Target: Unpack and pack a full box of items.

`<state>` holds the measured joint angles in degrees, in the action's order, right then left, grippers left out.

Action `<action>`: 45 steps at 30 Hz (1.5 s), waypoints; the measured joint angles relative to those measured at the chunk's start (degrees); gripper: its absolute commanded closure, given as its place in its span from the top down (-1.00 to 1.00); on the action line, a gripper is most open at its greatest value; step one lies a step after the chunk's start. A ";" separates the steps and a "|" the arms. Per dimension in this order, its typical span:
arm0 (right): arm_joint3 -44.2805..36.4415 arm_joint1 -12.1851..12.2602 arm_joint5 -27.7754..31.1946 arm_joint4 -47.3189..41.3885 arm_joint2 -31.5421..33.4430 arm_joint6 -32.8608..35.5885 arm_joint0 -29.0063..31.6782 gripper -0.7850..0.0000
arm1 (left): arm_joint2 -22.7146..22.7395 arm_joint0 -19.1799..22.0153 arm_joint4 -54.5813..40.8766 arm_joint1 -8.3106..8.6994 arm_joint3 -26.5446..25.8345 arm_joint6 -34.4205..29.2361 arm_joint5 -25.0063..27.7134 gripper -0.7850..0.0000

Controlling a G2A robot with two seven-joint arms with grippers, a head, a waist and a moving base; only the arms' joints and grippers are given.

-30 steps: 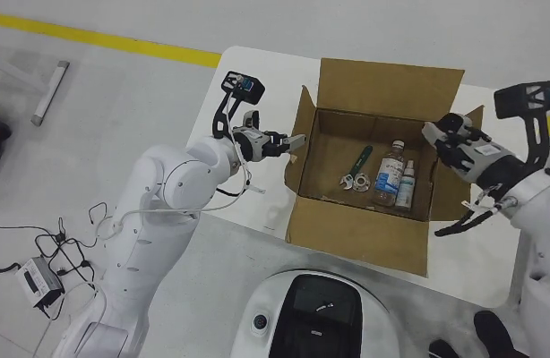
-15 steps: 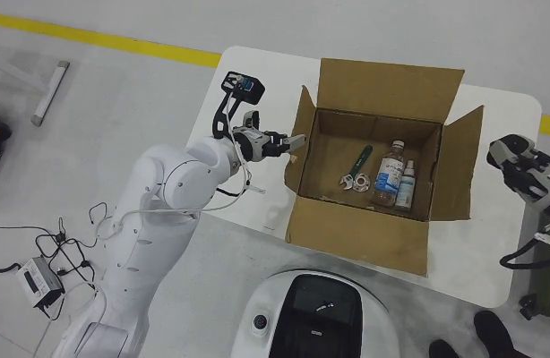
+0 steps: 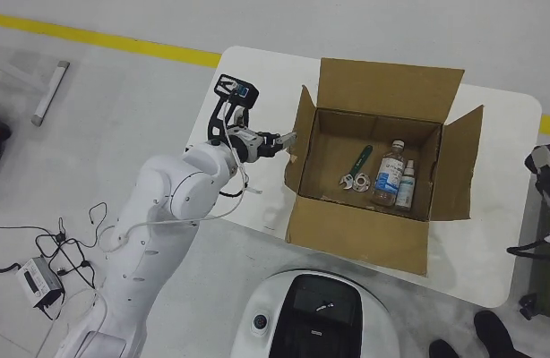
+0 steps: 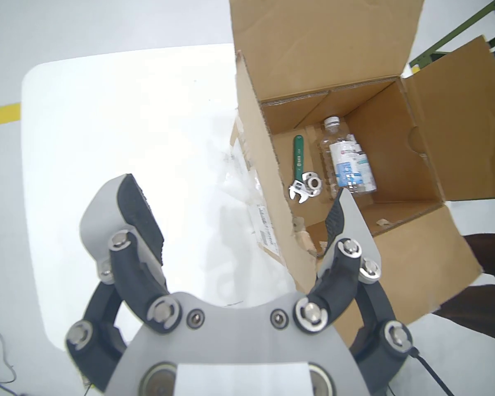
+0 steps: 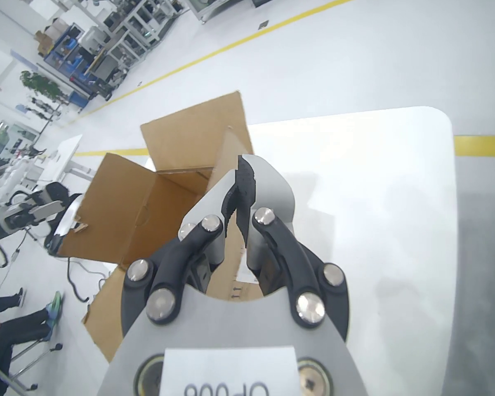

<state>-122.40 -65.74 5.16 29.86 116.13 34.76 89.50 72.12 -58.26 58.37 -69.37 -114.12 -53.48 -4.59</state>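
Observation:
An open cardboard box (image 3: 360,234) stands on the white table (image 3: 248,80) with its flaps up. On its floor lie a green-handled wrench (image 3: 356,167), a clear labelled bottle (image 3: 391,172) and a small spray bottle (image 3: 407,184). My left gripper (image 3: 288,140) hovers just outside the box's left flap, open and holding nothing. In the left wrist view the gripper (image 4: 241,212) straddles the near box wall, with the wrench (image 4: 300,168) and the bottle (image 4: 346,162) beyond. My right gripper (image 5: 242,185) is shut on nothing, off the table's right side, facing the box (image 5: 148,208).
Bare table top lies left of the box (image 4: 128,125) and right of it (image 3: 499,179). The right arm (image 3: 545,170) sits at the table's right edge. Cables and a power brick (image 3: 38,279) lie on the floor at left. A yellow floor line (image 3: 105,40) runs behind.
The right arm has pulled away from the box's right flap, moving right past the table edge. The left arm shifted slightly.

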 measured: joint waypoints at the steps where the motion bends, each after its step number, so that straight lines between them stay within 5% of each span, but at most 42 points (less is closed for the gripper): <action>1: 0.99 -0.11 0.03 0.13 -0.81 -1.87 0.63 -1.00 | -0.59 -0.68 2.59 0.04 -0.07 1.05 -0.22 -1.00; 12: 3.63 -0.61 0.64 4.55 -13.20 -7.37 -0.31 -1.00 | -4.77 -1.89 12.86 -0.44 3.26 4.08 -2.84 -1.00; 34: 9.52 -0.53 -2.76 15.83 -26.23 -0.93 -7.02 -1.00 | -14.71 6.16 -2.58 -3.02 13.06 9.23 13.32 -1.00; 45: 8.01 -0.52 -7.48 17.04 -25.94 0.26 -7.71 -1.00 | -17.98 8.11 -1.79 -3.78 17.94 7.78 14.75 -1.00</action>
<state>-114.39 -66.26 -2.32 46.91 90.19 35.02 81.79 54.14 -50.14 56.59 -73.15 -96.18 -45.70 10.16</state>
